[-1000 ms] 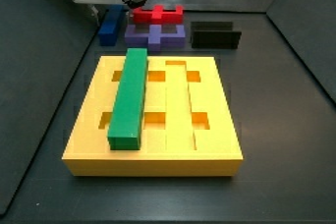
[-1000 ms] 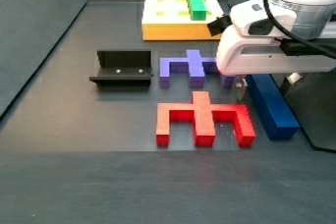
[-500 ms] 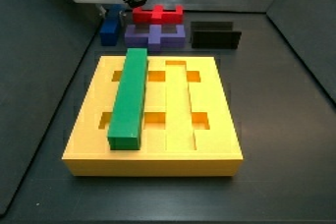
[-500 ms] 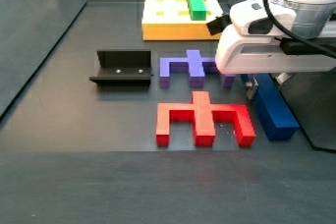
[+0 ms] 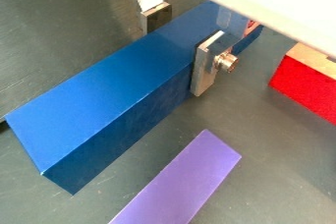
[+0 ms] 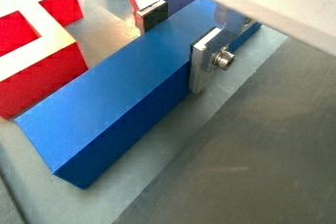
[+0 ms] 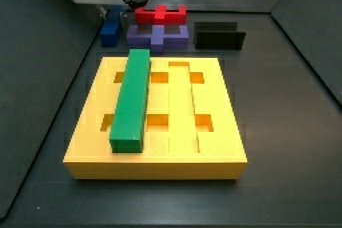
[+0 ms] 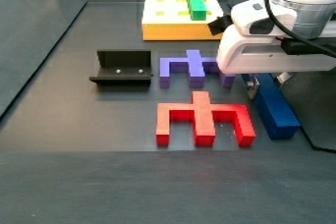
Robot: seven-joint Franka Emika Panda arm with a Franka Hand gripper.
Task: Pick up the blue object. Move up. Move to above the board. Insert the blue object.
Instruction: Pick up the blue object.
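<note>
The blue object [image 5: 118, 100] is a long dark blue bar lying flat on the floor; it shows in both wrist views [image 6: 125, 100] and both side views [image 7: 110, 32] [image 8: 276, 110]. My gripper [image 5: 180, 49] [image 6: 176, 46] is lowered over the middle of it, one finger on each long side. One silver finger lies against the bar's side; the other lies against the opposite side, so the jaws are shut on it. In the side views the gripper [image 7: 118, 10] [image 8: 262, 79] hides part of the bar. The yellow board [image 7: 214, 102] [image 8: 164, 27] lies apart, with a green bar [image 7: 131, 97] in one groove.
A red forked block [image 8: 199, 120] [image 5: 308, 81] lies right beside the blue bar. A purple notched block [image 8: 188, 67] [image 7: 163, 35] lies between it and the board. The fixture [image 8: 121, 68] [image 7: 221, 34] stands further off. Dark walls enclose the floor.
</note>
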